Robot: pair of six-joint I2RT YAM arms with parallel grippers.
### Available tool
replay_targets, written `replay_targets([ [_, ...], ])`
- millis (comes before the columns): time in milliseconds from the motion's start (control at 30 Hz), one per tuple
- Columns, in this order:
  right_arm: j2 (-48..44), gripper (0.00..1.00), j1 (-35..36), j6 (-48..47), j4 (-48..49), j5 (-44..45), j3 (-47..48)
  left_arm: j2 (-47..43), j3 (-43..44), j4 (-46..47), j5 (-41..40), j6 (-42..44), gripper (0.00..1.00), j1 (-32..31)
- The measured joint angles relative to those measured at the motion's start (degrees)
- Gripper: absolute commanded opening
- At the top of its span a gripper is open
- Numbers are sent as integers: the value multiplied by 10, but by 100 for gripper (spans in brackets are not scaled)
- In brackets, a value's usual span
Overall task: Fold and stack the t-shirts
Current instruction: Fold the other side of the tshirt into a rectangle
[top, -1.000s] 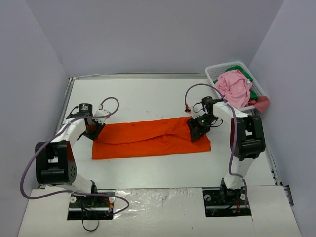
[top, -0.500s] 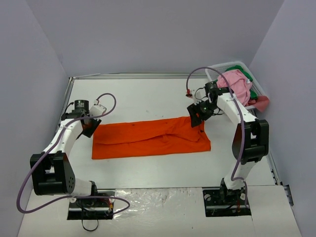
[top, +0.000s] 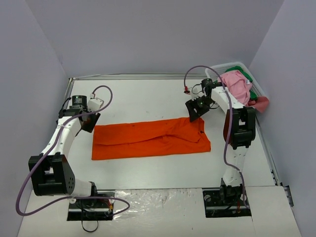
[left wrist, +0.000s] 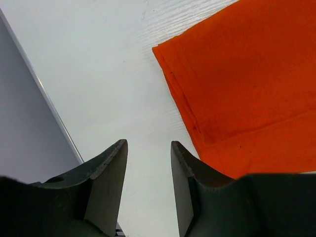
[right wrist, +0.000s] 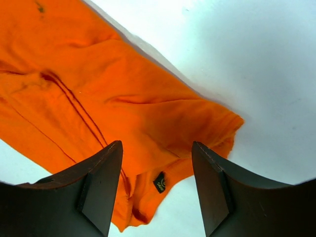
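An orange t-shirt (top: 150,138) lies folded into a long flat band across the middle of the table. Its left corner (left wrist: 237,84) shows in the left wrist view, its right end with a small dark label (right wrist: 159,182) in the right wrist view. My left gripper (top: 89,122) hovers just off the band's far left corner, open and empty (left wrist: 148,153). Above the band's far right corner my right gripper (top: 196,109) is raised, open, nothing between its fingers (right wrist: 157,158). Pink (top: 235,87) and green (top: 253,93) t-shirts sit heaped in the basket.
A white slotted basket (top: 215,73) stands at the far right corner, close behind my right arm. A raised rail (top: 66,98) borders the table's left side, and grey walls enclose the left, back and right.
Both grippers have lifted off the orange t-shirt's ends and pulled back toward the far side. The left jaws have opened wider. The shirt stays flat where it lay.
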Motion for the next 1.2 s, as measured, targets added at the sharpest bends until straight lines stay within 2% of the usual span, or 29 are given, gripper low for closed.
replay_targets([
  [267,4,54,-19,-10,-1,3,27,6,0,-3,2,-16,39,0],
  [633,23,48,-26,-20,-2,4,27,16,0,-3,4,-24,39,1],
  [733,39,37,-26,-22,-2,3,27,17,0,-3,5,-25,39,1],
  [767,42,30,-26,-23,-3,3,27,17,0,-3,5,-25,40,1],
  [800,46,17,-26,-26,-2,2,27,18,0,-3,6,-25,40,1],
  [900,49,0,-26,-28,-2,2,27,20,0,-3,6,-25,40,1],
  [1200,37,0,-26,-29,-1,0,16,22,0,-3,13,-26,39,1],
])
